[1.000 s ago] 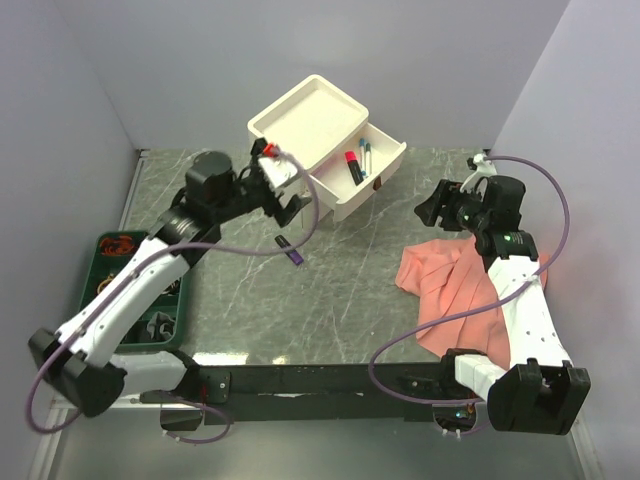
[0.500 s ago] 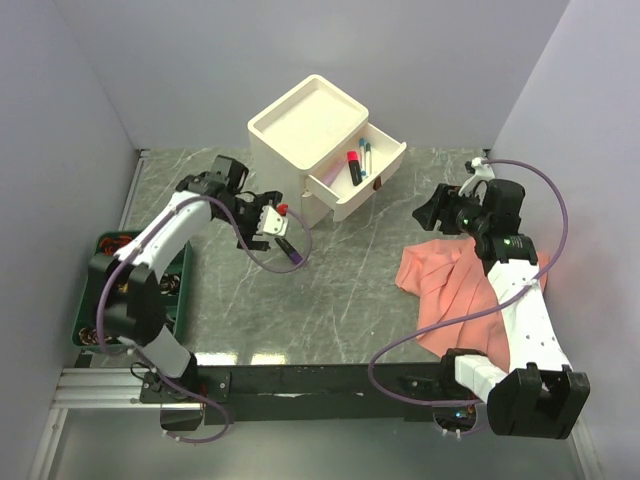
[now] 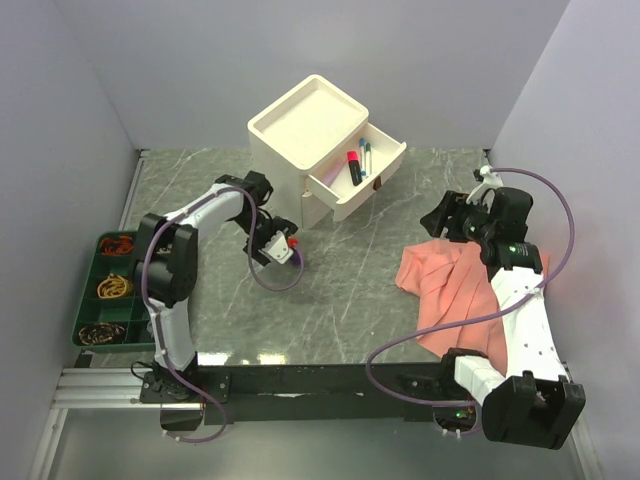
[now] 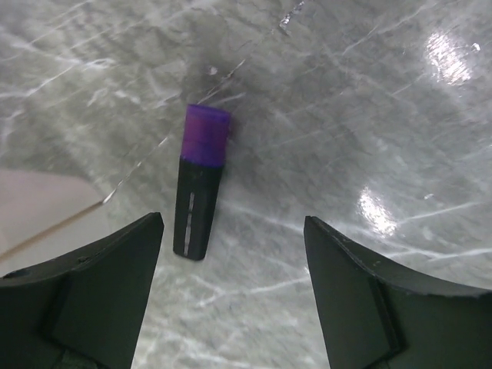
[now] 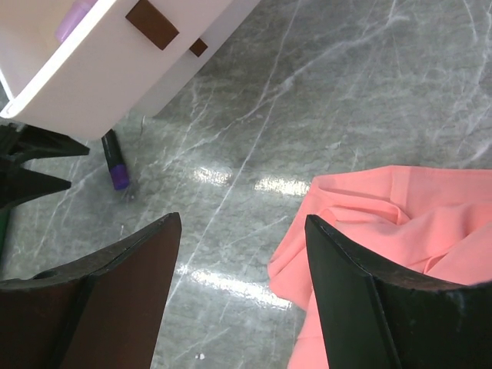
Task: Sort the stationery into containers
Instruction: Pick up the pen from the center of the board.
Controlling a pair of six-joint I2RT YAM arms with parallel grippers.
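My left claw [image 4: 232,231] hangs low over the grey-green marble table [image 3: 350,300]. Its two black fingers are wide apart, with nothing in them. Between them, a bit ahead, lies the short black highlighter with the purple cap [image 4: 201,184]. It is flat on the table, all by itself, and its purple end is the far end. My fingers are apart like this so one can go down on each side of it. I think the next thing is to drop lower and squeeze. The highlighter looks smooth, so it could roll or slip if I pinch it crooked. The cream-white plastic drawer box [image 3: 285,170] stands close by, and its pulled-out drawer [image 3: 350,205] sticks out toward my right side. A red-and-black marker [image 3: 353,166] and a blue-capped white pen [image 3: 365,153] lie in it, so I guess the highlighter belongs there too. My right claw [image 5: 242,223] has its fingers apart as well and holds nothing. It hangs in the air near the crumpled salmon-pink cloth [image 3: 440,285], out of the way of my left arm.
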